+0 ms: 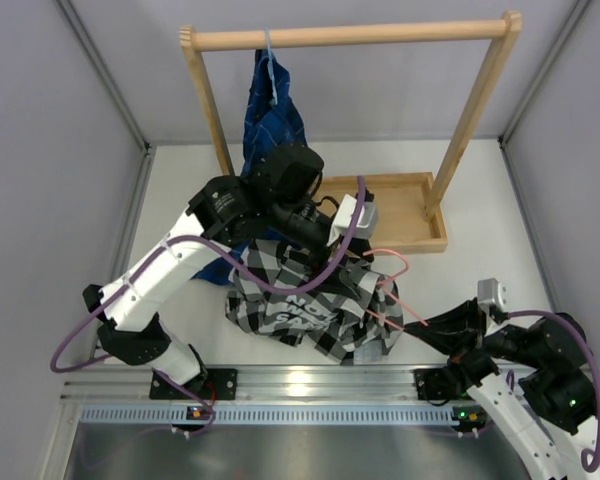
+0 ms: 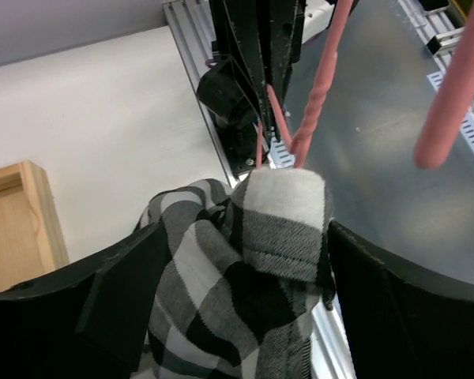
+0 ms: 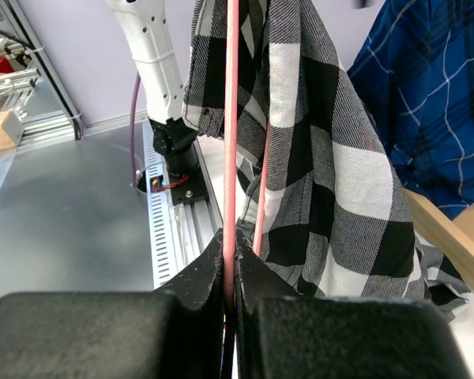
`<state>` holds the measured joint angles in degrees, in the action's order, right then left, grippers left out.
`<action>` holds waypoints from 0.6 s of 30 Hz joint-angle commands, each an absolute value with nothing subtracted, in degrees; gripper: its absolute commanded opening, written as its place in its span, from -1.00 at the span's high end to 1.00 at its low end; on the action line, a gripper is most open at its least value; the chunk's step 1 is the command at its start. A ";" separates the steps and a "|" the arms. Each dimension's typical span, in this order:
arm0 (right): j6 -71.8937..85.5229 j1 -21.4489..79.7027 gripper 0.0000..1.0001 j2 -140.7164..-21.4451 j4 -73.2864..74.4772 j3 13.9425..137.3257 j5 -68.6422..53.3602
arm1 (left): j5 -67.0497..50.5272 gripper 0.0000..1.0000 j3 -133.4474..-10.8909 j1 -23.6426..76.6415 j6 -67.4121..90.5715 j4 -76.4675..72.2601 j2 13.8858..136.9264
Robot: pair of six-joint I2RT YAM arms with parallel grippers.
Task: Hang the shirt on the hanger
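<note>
1. White bench (image 1: 490,215) is enclosed by pale grey walls; a wooden rack (image 1: 350,36) is set at its far side, and a wooden tray (image 1: 400,243) is placed at the rack's foot.
2. A blue shirt (image 1: 270,120) is hung from the rack's top bar, towards its left end.
3. The shirt (image 1: 300,310) is found at the near middle of the bench, in front of the tray and between the two arms. Its lower part is bunched on the bench with white lettering turned upward, while its upper part is lifted.
4. A thick fold of the checked cloth is being closed on by the left hand (image 2: 249,237). In the left wrist view the gap between the black fingers (image 2: 118,308) is filled by that cloth.
5. The hanger (image 3: 231,118) is pinched by the right hand (image 3: 230,264), whose fingers are closed tight on one thin pink wire.
6. From that grip the wire is led straight up along the hanging shirt. A second pink wire is seen just beside it, against the cloth.
7. In the top view, pink wire is shown at the shirt's right edge, between the two hands.
8. How much of the hanger is covered by the shirt cannot be told.
</note>
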<state>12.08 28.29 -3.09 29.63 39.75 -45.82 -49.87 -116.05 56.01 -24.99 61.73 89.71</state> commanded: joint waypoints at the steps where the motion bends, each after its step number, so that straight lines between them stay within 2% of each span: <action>1: 10.90 27.51 1.00 -2.64 23.99 40.43 -46.85 | -50.38 -0.49 -116.19 59.48 -25.23 61.52 87.80; 4: 10.72 27.60 1.00 -2.64 23.99 40.43 -46.76 | -48.69 -0.12 -115.67 61.69 -25.22 61.61 88.16; 5: 10.64 27.51 1.00 -2.64 23.99 40.34 -46.84 | -48.69 0.24 -115.32 62.31 -25.57 61.52 87.81; 6: 10.55 27.60 1.00 -2.64 23.91 40.43 -46.76 | -48.78 0.42 -114.44 62.40 -26.01 61.52 87.72; 8: 10.46 27.51 1.00 -2.55 23.99 40.87 -46.58 | -48.00 0.65 -113.56 62.40 -26.19 61.61 87.45; 9: 10.37 27.51 1.00 -2.46 24.08 41.04 -46.41 | -47.73 0.88 -113.21 62.40 -26.10 61.52 87.36; 10: 10.28 27.51 1.00 -2.29 24.08 41.31 -46.32 | -47.29 1.00 -112.77 62.40 -25.93 61.52 87.36; 18: 9.32 27.51 1.00 -3.43 23.91 42.54 -42.37 | -43.69 1.00 -112.50 62.31 -26.02 61.17 85.96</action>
<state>10.96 28.29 -3.11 30.02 39.77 -45.32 -45.54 -112.97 62.08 -25.52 61.10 88.47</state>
